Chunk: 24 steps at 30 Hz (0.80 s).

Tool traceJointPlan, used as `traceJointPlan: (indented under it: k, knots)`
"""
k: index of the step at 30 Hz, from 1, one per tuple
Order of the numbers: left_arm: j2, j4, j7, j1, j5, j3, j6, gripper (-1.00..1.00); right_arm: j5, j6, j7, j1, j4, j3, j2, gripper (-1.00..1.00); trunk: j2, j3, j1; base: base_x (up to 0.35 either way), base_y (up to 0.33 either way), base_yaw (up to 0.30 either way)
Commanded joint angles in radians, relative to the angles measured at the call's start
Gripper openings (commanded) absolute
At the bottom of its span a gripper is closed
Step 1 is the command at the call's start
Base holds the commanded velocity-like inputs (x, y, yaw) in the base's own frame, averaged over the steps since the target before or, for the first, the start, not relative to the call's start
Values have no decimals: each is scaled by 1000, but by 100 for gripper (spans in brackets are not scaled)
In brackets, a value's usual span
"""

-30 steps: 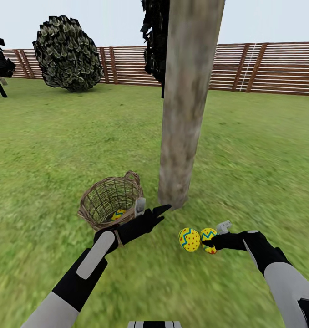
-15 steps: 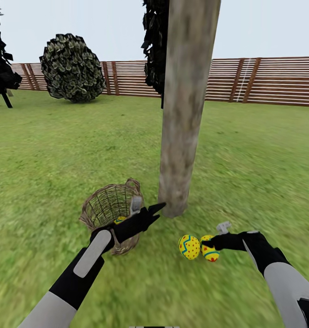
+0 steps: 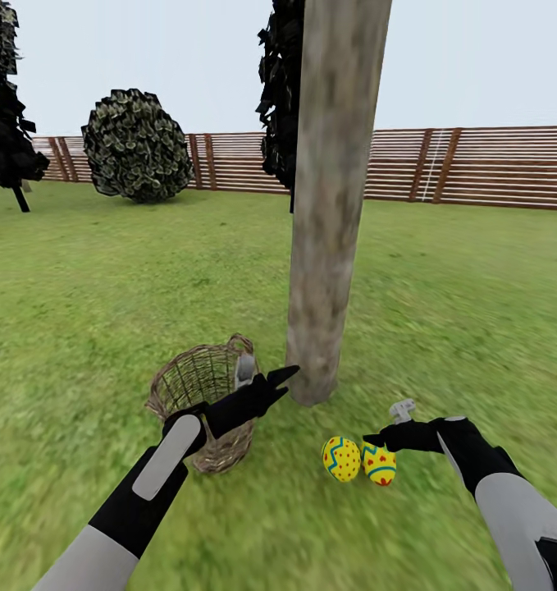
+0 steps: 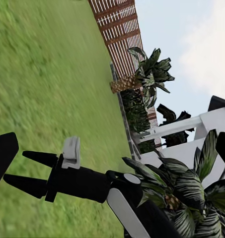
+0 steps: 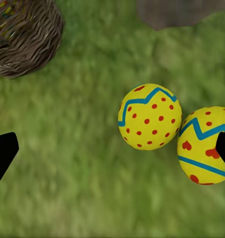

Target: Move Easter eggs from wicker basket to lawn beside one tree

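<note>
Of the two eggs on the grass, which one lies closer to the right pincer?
The egg with red heart-like marks, directly below the right pincer. The red-dotted egg lies beside it, farther toward the wicker basket.

Glossy painted eggs [image 3: 358, 460], rough open-weave wicker basket [image 3: 198, 392], mottled bark trunk [image 3: 330, 197], slatted wooden fence [image 3: 475, 166].

In the head view the left arm [image 3: 155, 484] hides the basket's [image 3: 188, 382] near rim and inside. Beside the right fingers [image 5: 4, 151], the frame edge clips one egg [image 5: 204, 146]. The trunk [image 3: 331, 197] is cut off above.
</note>
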Motion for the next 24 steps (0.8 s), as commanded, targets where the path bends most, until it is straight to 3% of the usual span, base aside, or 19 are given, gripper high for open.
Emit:
traceJointPlan:
  k: [1,24]
  knots:
    - [0,0,-1,-1,2,0,3,100,7,7,7,0,-1,-7,1,100,7,2,-4,0,0,0]
    - [0,3,-3,0,3,26,3,100,6,5,4,0,3,-7,3,100,168,50,-92,0,0,0]
